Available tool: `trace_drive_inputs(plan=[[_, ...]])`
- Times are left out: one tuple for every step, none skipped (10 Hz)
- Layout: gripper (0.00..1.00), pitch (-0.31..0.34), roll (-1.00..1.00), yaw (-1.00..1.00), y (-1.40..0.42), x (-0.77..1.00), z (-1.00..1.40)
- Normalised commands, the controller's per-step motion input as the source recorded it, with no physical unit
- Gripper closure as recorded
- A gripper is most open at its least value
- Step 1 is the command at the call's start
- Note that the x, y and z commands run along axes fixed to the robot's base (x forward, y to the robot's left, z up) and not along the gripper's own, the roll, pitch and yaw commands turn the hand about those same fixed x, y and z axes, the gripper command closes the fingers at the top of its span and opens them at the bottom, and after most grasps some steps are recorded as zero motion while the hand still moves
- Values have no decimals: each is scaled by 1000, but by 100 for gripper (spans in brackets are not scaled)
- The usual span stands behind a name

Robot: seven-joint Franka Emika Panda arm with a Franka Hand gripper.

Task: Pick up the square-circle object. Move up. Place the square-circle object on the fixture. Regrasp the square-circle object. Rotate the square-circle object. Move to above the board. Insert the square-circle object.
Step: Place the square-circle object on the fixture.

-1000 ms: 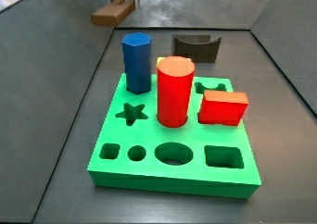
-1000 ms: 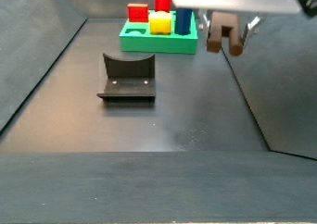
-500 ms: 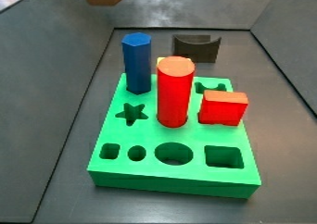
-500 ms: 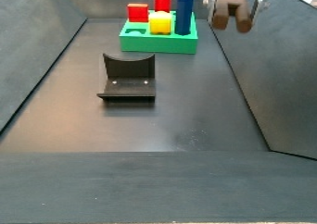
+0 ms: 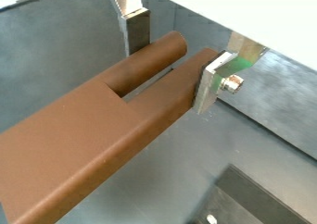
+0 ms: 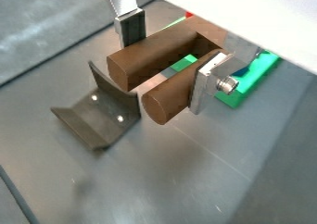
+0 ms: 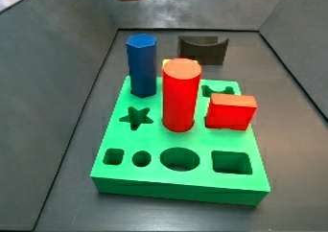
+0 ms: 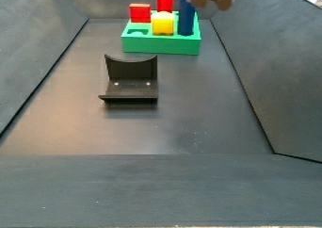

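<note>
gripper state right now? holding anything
Gripper: shut on the square-circle object, held between its fingers in both wrist views, raised clear of the floor above the fixture.

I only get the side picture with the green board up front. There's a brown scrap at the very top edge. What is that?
Observer: It's the square-circle object, a brown two-legged block. A wrist view shows the tool clamping it between silver fingers.
Visitor: Is it resting on anything?
Observer: It appears not. That wrist view shows the fixture and dark floor beneath it, apart from it.
Visitor: Is anything on the board hidden from me?
Observer: Yes. A side view shows a yellow block standing on the board, next to the blue prism.
</note>
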Motion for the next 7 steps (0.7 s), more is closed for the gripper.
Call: trace_drive_inputs(plan=[[100,34,113,83,-182,1000,177],[100,66,102,63,-168,1000,165],[100,101,90,51,-157,1000,152],[100,120,82,45,-145,1000,141],[100,134,76,42,-132,1000,129],[100,145,70,43,-125,1000,121],[100,146,63,44,-108,1000,106]])
